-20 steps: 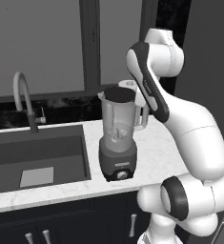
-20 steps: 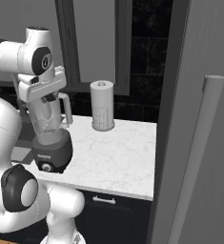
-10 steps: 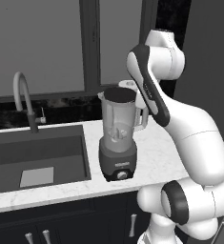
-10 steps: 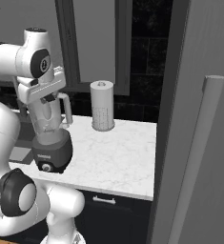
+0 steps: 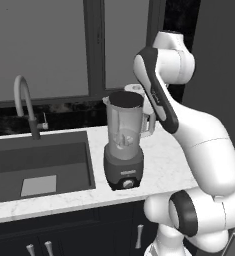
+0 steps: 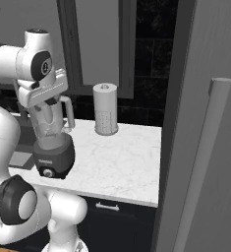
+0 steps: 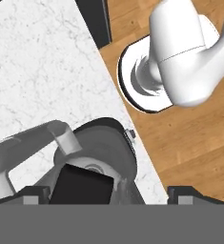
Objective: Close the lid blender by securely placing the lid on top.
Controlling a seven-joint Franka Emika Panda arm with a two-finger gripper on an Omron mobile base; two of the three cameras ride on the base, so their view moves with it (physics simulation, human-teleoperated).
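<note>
My gripper [image 7: 104, 193] hangs right over the blender [image 5: 124, 145], looking down into the jar; fingertips [image 7: 37, 194] show near the frame bottom, spread wide apart. A black flat shape, likely the lid [image 7: 82, 186], sits between them at the jar mouth. Blender stands on the marble counter [image 6: 117, 162] beside the sink [image 5: 39, 160]; paper towel roll [image 6: 105, 109] well behind, faucet [image 5: 26, 102] left. Compared to a second ago, arm barely shifted.

Kitchen: sink [image 5: 39, 165], faucet [image 5: 26, 102], marble counter [image 6: 117, 162]
</note>
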